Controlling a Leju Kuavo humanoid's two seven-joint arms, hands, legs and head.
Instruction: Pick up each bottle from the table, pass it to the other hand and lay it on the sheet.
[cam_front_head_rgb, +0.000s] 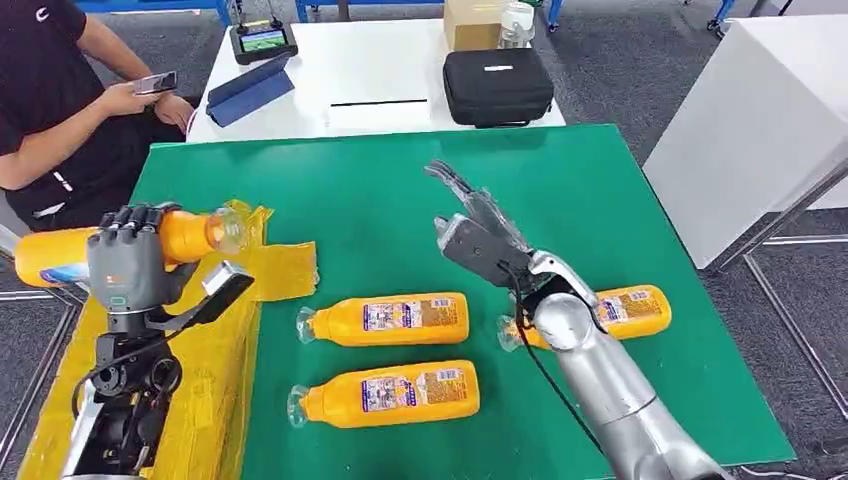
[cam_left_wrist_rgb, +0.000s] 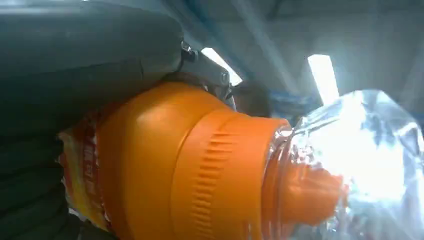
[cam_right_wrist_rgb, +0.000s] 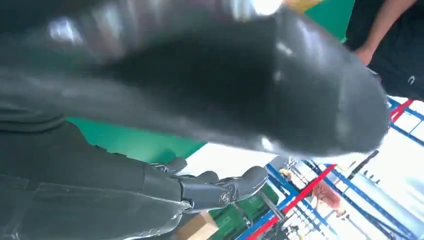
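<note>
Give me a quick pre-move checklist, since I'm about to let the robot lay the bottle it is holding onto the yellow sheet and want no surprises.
1. Grip: the left hand wraps the held bottle around its body, bottle roughly level. Ok.
2. Handover finished: the right hand is open, clear of that bottle, raised over the green table. Ok.
3. Drop zone: the yellow sheet lies below the left hand, but it is crumpled and the arm hides part of it. Cannot tell.
4. Other bottles: three bottles lie on the green, off the sheet. Ok.
5. The person sits close to the table's left corner, near the held bottle's base end. Not ok.
</note>
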